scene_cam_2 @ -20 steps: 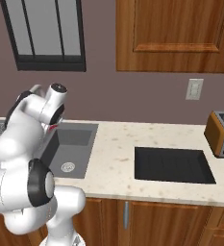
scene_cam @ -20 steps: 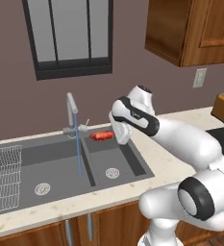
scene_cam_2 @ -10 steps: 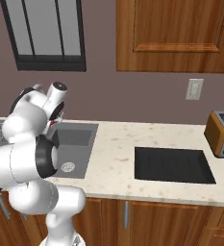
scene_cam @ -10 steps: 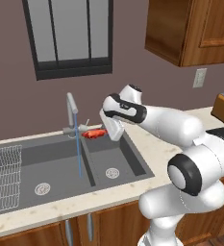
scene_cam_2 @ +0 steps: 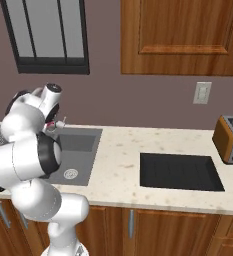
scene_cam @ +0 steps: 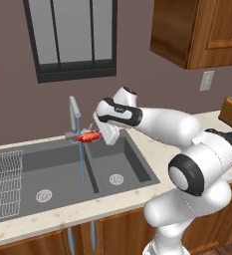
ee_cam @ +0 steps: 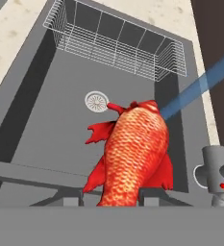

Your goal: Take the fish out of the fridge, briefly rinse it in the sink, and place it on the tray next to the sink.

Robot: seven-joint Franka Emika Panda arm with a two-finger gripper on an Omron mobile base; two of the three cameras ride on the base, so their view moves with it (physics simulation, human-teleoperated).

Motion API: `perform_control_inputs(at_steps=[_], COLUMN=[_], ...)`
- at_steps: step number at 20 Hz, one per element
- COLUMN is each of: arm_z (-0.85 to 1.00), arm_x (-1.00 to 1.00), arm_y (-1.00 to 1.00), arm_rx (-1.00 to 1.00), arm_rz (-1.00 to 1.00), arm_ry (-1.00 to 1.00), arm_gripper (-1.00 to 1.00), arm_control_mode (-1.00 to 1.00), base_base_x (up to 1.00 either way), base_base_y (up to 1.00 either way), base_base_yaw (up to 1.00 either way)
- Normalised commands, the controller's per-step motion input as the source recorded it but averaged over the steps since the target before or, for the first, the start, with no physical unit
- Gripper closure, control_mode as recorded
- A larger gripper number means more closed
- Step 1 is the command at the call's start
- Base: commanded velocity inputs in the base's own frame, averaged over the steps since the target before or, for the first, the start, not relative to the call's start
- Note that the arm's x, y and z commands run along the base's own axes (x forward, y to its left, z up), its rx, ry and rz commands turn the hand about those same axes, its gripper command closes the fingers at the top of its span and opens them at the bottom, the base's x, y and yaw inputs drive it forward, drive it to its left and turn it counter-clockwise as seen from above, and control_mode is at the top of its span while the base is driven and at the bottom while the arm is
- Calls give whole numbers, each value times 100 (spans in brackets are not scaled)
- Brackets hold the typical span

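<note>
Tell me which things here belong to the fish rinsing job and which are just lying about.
Part of the job:
fish, held in the pincer under the running water
sink
faucet
tray on the counter

Just lying about:
wire dish rack
toaster
window
wall switch

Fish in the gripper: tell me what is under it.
Under the fish lies a basin of the sink, with its round drain and the wire rack beyond. The fish covers part of the basin floor.

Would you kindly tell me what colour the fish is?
The fish is bright red-orange with a scale pattern, clearest in the hand view.
</note>
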Motion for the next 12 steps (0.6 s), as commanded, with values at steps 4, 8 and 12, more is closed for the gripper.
perform_control_inputs(at_steps=[4, 8, 12], arm_z=[0, 0, 0], arm_x=[18, 23, 40], arm_y=[28, 24, 10], arm_rx=[0, 0, 0], arm_rz=[-1, -4, -9], arm_ry=[-16, -10, -3], arm_gripper=[100, 100, 100], arm_control_mode=[-100, -100, -100], base_base_x=[0, 0, 0], base_base_y=[0, 0, 0], base_base_yaw=[0, 0, 0])
